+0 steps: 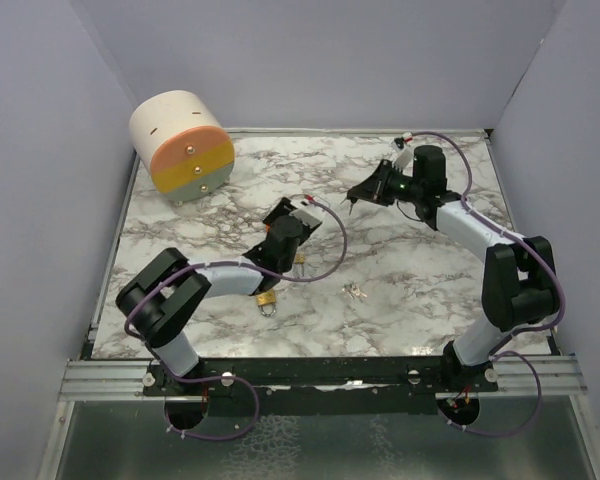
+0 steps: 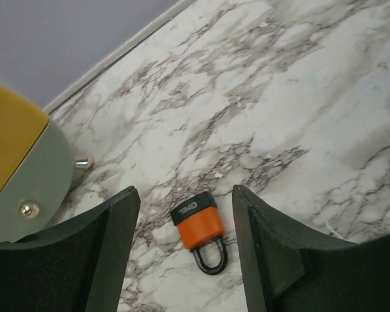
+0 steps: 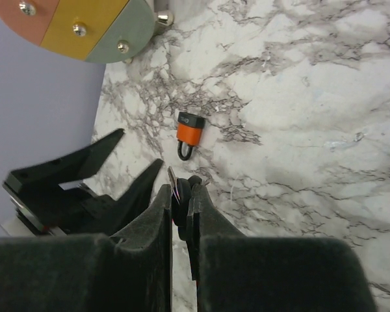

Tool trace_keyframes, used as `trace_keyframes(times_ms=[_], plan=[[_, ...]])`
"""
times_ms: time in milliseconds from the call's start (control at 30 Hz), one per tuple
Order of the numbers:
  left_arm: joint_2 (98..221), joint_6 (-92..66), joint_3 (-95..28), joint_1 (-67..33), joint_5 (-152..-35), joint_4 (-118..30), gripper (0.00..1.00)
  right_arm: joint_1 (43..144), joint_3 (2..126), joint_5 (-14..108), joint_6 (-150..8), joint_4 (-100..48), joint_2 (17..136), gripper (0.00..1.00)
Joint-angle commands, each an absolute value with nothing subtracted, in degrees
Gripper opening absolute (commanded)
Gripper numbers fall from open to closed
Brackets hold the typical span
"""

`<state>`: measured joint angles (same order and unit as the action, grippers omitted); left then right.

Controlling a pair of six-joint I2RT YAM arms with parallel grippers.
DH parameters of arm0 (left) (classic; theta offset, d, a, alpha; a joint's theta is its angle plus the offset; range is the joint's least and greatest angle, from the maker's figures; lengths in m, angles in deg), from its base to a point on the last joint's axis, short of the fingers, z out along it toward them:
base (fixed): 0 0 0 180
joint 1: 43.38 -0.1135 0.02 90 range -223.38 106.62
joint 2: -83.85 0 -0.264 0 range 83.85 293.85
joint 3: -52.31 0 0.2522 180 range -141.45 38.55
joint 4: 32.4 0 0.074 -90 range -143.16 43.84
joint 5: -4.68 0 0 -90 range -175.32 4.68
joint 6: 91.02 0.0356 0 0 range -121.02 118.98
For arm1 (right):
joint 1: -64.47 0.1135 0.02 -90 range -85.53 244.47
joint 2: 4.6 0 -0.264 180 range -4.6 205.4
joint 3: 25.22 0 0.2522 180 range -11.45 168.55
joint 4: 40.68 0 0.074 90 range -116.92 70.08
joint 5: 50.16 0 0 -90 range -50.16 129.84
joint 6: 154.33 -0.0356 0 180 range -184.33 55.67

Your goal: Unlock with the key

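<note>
The left gripper [image 2: 185, 198] is hovering, fingers [image 2: 117, 247] spread wide either side of the orange padlock [image 2: 198, 226] lying on the tabletop [image 2: 299, 97], seemingly to grab it. The right gripper [image 3: 180, 195] is pinching the key [image 3: 173, 177], pointing toward it.

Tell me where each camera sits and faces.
Top external: above and behind, looking down on the table; left arm and right arm show.
Left wrist: looks down past the open left gripper at the orange padlock.
Right wrist: looks along the right gripper, shut on a key, toward the left gripper.
Both wrist views share the padlock and the round box.
</note>
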<state>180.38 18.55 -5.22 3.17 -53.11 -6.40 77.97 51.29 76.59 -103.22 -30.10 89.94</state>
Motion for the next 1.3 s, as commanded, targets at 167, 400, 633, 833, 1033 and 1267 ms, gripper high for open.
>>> trace_keyframes(times_ms=[167, 400, 633, 833, 1033, 1267], plan=[[164.2, -3.8, -2.1, -9.6, -68.9, -15.5, 0.67, 76.8, 48.7, 79.2, -89.8, -33.8, 88.5, 0.01], [164.1, -12.1, -5.4, -14.3, -83.5, -23.8, 0.7, 76.8, 46.4, 84.0, -84.9, -36.0, 88.6, 0.01], [169.3, -22.8, -7.9, -19.7, -94.5, -27.2, 0.75, 76.8, 45.1, 86.3, -83.0, -36.7, 88.6, 0.01], [176.5, -25.2, -13.9, -20.0, -88.6, -37.6, 0.86, 76.8, 45.6, 86.9, -83.3, -35.9, 87.9, 0.01], [182.6, -25.5, -18.3, -19.5, -83.7, -42.2, 0.94, 76.8, 45.7, 87.0, -84.3, -35.7, 87.8, 0.01], [187.5, -24.1, -22.6, -17.2, -76.3, -46.3, 0.95, 76.8, 45.6, 86.6, -84.4, -35.0, 87.1, 0.01]])
